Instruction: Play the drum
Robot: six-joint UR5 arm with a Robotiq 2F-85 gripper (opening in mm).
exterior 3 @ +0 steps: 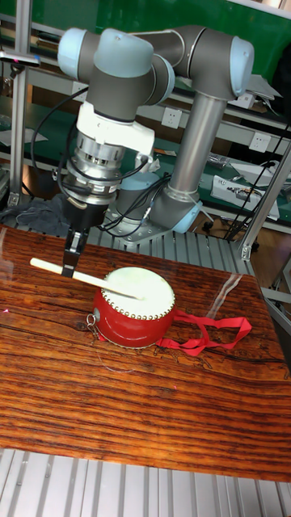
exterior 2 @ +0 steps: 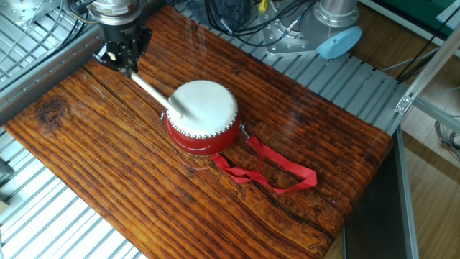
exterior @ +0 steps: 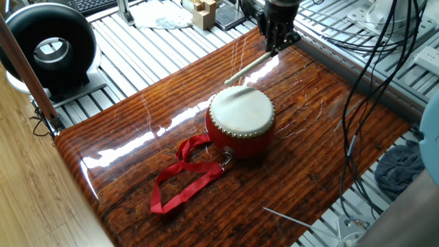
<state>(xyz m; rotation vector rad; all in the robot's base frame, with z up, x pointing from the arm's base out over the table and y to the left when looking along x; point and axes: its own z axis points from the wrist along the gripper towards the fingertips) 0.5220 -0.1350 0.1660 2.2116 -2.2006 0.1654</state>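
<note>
Locate the drum (exterior: 241, 122) near the middle of the wooden table (exterior: 137, 158). It stands upright on its red body, with the cream skin facing up and a row of studs around the rim. In the other fixed view the drum (exterior 2: 202, 116) appears at the same central spot, and in the tall fixed view the drum (exterior 3: 133, 305) sits just below the arm.

Check the red ribbon (exterior: 184, 175). It is attached to a small metal ring on the side of the drum and lies in loose loops flat on the table, trailing away from the drum on the side opposite the gripper. In the other fixed view the ribbon (exterior 2: 269, 169) runs toward the table edge, and in the tall fixed view the ribbon (exterior 3: 212, 333) lies beside the drum.

Observe the gripper (exterior: 277, 42) above the far part of the table, pointing down. In the other fixed view the gripper (exterior 2: 125, 56) sits beside the drum, not over it. The 2 fingers are clamped partway along a thin pale stick (exterior: 248, 66). In the tall fixed view the gripper (exterior 3: 74, 253) holds the stick (exterior 3: 85, 275) partway along, with a short end projecting past the fingers.

Note the stick angle. It slopes down from the gripper toward the drum. In the other fixed view the free end of the stick (exterior 2: 158, 96) reaches over the rim and lies on or just above the skin; you cannot tell whether it touches.
</note>
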